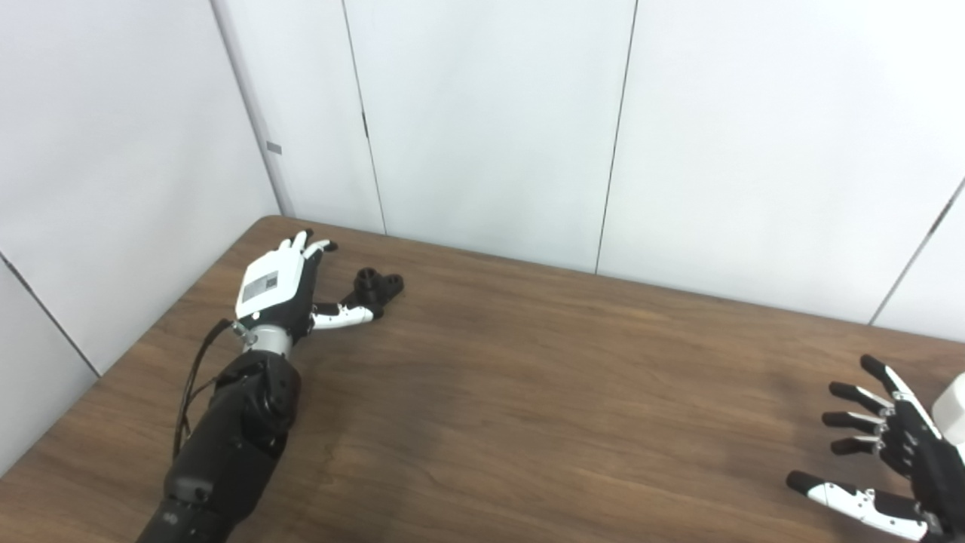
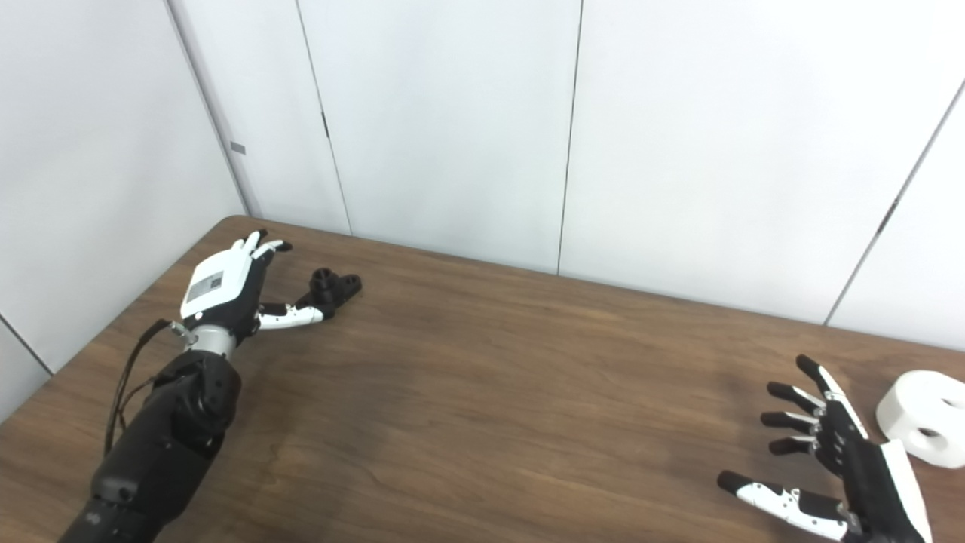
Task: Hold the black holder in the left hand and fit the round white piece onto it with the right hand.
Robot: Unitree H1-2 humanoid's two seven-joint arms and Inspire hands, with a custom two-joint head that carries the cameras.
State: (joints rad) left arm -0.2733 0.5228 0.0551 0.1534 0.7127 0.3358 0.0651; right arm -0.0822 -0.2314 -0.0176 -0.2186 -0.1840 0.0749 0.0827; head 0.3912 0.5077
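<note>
Spanning most of both views is the brown wood-grain table (image 1: 528,392), w/ white wall panels (image 1: 490,113) behind it, split by thin dark vertical seams.

Next in size: the left arm (image 1: 226,437), black, coming in from the bottom-left and reaching toward the far-left corner of the table. A thin black cable (image 1: 192,381) loops along its outer side near the wrist.

The left hand (image 1: 279,286) has a white back plate and black underside. It's spread wide, holding nothing; fingers point toward the far table edge, thumb sticks out to the right. The thumb tip is right at the black holder (image 1: 379,286), touching or nearly so; can't tell which. The fingers are not wrapped around it.

The right hand (image 2: 837,452) sits at the bottom-right, low over the table, palm side facing left. It's also spread wide and empty, fingers fanned, thumb stretched out toward the left.

The round white piece (image 2: 923,415) lies on the table just beside the right hand, on its outer right side, w/ a dark hole showing in its side face. No contact seen btwn hand and piece. In the left eye view it's cut off by the frame edge.

The black holder is small, w/ a short upright cylinder and a flat lobed base. It rests on the table near the far-left corner, well apart from the white piece.
</note>
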